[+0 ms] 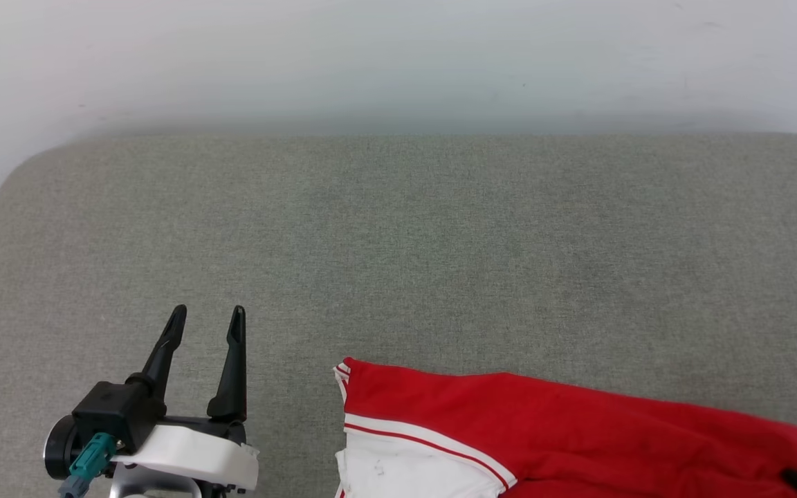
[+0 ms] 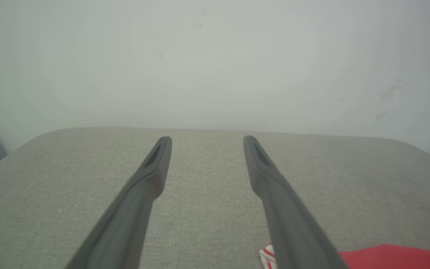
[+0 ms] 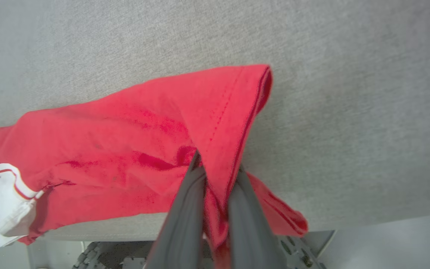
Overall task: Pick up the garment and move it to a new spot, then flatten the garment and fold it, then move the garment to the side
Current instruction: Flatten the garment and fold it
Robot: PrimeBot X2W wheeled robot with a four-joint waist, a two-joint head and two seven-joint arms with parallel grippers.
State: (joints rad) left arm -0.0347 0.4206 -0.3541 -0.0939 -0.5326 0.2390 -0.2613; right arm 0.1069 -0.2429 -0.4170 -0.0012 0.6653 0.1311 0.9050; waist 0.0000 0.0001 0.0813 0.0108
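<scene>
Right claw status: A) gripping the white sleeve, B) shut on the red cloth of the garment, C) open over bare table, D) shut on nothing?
B: in the right wrist view the right claw has its two fingers pinched together around a raised fold of the red garment.

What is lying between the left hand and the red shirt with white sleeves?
Nothing. In the head view, the grey woven surface between the open left hand and the red white-sleeved shirt is bare.
</scene>
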